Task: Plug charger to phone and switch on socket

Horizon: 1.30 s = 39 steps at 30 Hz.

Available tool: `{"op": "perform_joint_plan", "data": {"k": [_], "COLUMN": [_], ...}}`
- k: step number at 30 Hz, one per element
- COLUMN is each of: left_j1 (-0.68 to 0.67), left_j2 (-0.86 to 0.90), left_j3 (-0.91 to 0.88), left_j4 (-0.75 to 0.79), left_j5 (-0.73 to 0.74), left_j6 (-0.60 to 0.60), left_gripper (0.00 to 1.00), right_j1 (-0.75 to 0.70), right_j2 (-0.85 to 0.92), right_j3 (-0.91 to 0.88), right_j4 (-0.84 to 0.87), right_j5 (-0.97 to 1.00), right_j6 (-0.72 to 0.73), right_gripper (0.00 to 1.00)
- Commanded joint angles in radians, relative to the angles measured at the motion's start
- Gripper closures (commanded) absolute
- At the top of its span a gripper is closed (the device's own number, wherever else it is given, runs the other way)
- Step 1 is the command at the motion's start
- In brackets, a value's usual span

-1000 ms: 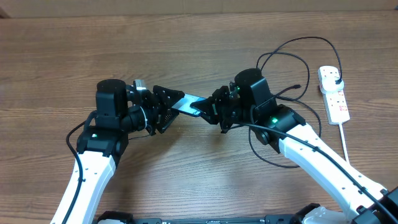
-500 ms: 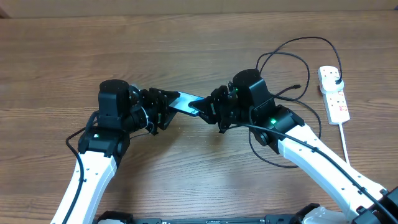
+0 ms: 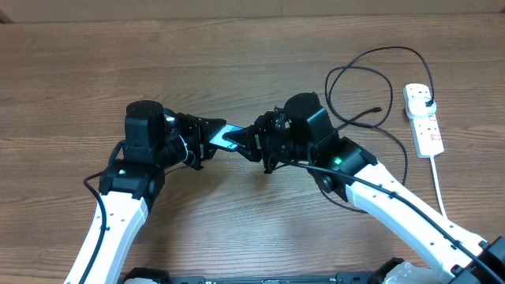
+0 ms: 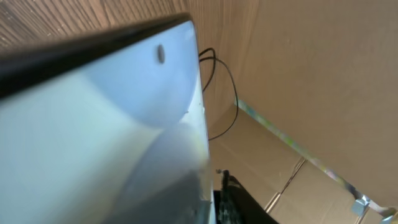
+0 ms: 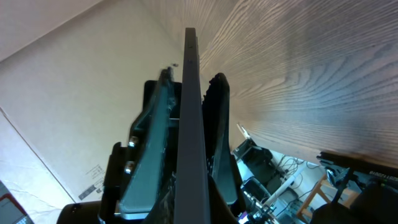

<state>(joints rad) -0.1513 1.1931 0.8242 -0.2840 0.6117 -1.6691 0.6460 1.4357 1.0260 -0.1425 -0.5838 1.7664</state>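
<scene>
The phone [image 3: 226, 138], its light blue screen facing up, hangs above the table between both grippers. My left gripper [image 3: 213, 140] is closing on its left end and my right gripper [image 3: 251, 143] is shut on its right end. In the right wrist view the phone [image 5: 189, 137] stands edge-on, clamped between my two fingers [image 5: 219, 99]. In the left wrist view the screen [image 4: 93, 124] fills the left half of the frame. The black charger cable [image 3: 371, 79] lies in loops at the right, its connector tip [image 3: 379, 109] free on the table. Its plug [image 3: 427, 102] sits in the white socket strip [image 3: 424, 122].
The strip's white cord [image 3: 439, 185] runs toward the front right edge. The cable loops lie just behind and right of my right arm [image 3: 379, 189]. A cardboard wall [image 3: 252, 9] stands along the far edge of the wooden table [image 3: 260, 63].
My right gripper has moved left toward the left gripper, so less of the phone shows between them. My left wrist has turned a little. The cable and strip have not moved.
</scene>
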Motion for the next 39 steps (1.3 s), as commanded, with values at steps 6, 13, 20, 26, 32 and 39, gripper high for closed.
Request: {"op": "perform_joint_plan", "data": {"k": [6, 13, 20, 26, 32, 39], "left_j1": [-0.006, -0.006, -0.006, -0.004, -0.005, -0.006], "left_j2": [0.005, 0.005, 0.01, 0.047, 0.146, 0.344], "left_j3": [-0.002, -0.002, -0.002, -0.002, -0.002, -0.002], "left_j4": [0.004, 0.003, 0.0, -0.122, -0.175, 0.045], "left_j5": [0.021, -0.026, -0.197, -0.247, -0.08, 0.25], "left_j6": [-0.02, -0.013, 0.082, 0.216, 0.34, 0.346], "left_gripper": [0.83, 0.96, 0.95, 0.96, 0.96, 0.96], "right_j1": [0.001, 0.0, -0.01, -0.016, -0.145, -0.388], "right_j2": [-0.008, -0.008, -0.008, -0.008, -0.008, 0.058], "right_j3": [0.007, 0.007, 0.007, 0.007, 0.067, 0.219], "right_j4": [-0.002, -0.002, -0.072, -0.199, -0.411, -0.618], "right_j5": [0.004, 0.006, 0.135, 0.678, 0.78, 0.763], "right_j6": [0.01, 0.01, -0.116, -0.665, -0.827, -0.886], "right_gripper": [0.96, 0.84, 0.64, 0.3, 0.26, 0.31]}}
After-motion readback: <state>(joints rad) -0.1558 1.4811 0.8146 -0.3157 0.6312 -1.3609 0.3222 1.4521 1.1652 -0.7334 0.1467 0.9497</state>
